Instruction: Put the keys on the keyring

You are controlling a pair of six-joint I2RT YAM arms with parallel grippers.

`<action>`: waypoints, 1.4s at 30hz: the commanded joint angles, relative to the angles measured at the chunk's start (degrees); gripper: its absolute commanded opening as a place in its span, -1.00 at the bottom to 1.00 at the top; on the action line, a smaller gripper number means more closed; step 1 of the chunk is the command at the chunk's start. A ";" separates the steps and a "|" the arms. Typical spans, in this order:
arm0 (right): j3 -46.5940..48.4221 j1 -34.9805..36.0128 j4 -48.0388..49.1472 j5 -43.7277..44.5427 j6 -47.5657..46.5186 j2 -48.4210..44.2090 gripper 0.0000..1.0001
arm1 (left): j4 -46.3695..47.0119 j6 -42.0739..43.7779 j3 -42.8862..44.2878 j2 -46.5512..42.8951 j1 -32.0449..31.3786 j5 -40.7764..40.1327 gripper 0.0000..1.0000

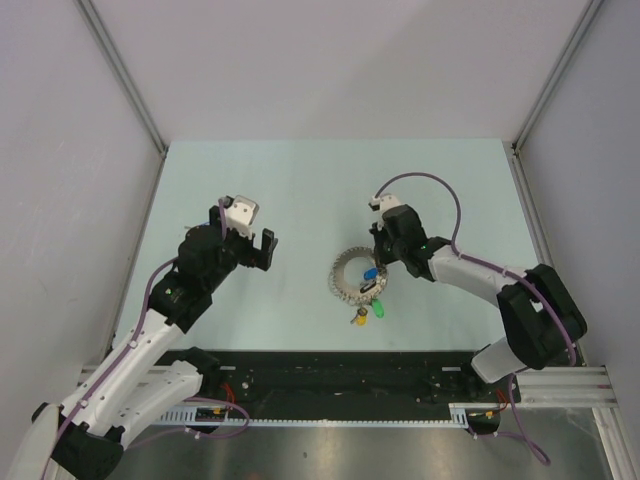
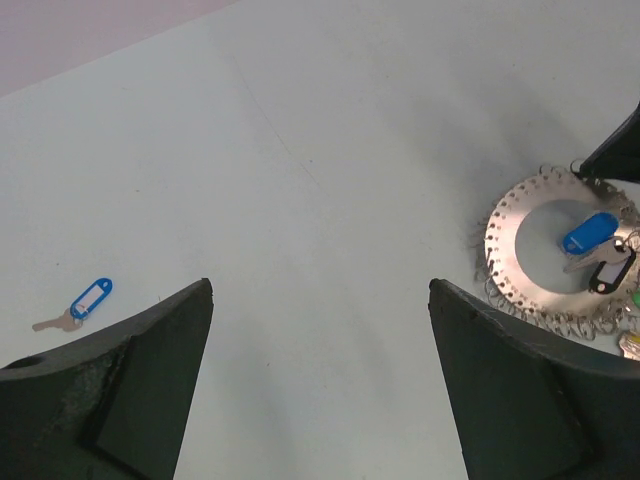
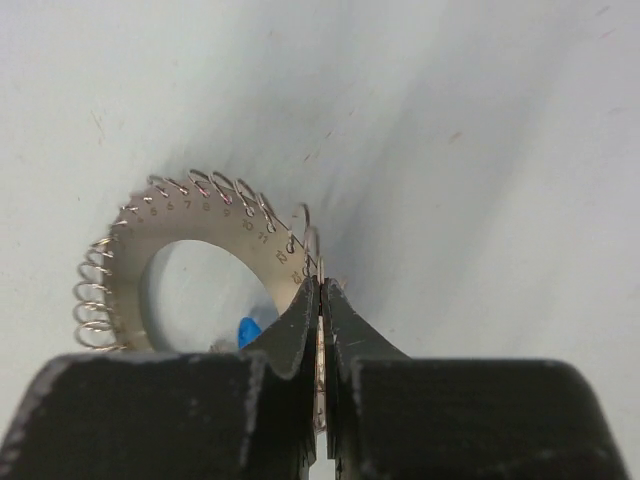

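Note:
The keyring (image 1: 346, 288) is a flat silver disc edged with small wire loops, lying right of the table's middle; it also shows in the left wrist view (image 2: 505, 240) and the right wrist view (image 3: 200, 225). My right gripper (image 1: 384, 262) (image 3: 320, 285) is shut on the ring's far right rim. A blue-headed key (image 1: 371, 273) (image 2: 590, 232) and a black one (image 2: 612, 272) hang in the ring's hole; a green one (image 1: 380, 311) and a yellow one (image 1: 360, 319) lie at its near edge. My left gripper (image 1: 245, 238) (image 2: 320, 290) is open and empty above bare table. A loose blue-tagged key (image 2: 85, 300) lies to its left.
The pale green table (image 1: 300, 180) is bounded by grey walls on three sides and metal frame posts at the back corners. A black rail (image 1: 330, 375) carrying the arm bases runs along the near edge.

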 commanded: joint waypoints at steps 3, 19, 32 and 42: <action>4.64 -4.39 2.60 1.29 -7.37 -7.25 -1.00 | 1.36 0.84 -0.38 -0.70 0.54 1.09 0.88; 9.91 4.63 4.28 -22.60 -29.16 -4.10 -1.00 | 2.77 0.76 -1.52 -2.72 0.63 -2.07 0.88; 10.88 10.89 -5.66 -33.69 -31.90 -3.21 -1.00 | 5.32 1.54 -3.46 -5.45 0.72 3.36 0.89; 10.88 11.60 -8.46 -33.78 -31.45 -8.83 -1.00 | 8.13 7.43 -5.13 -4.57 0.72 30.93 0.82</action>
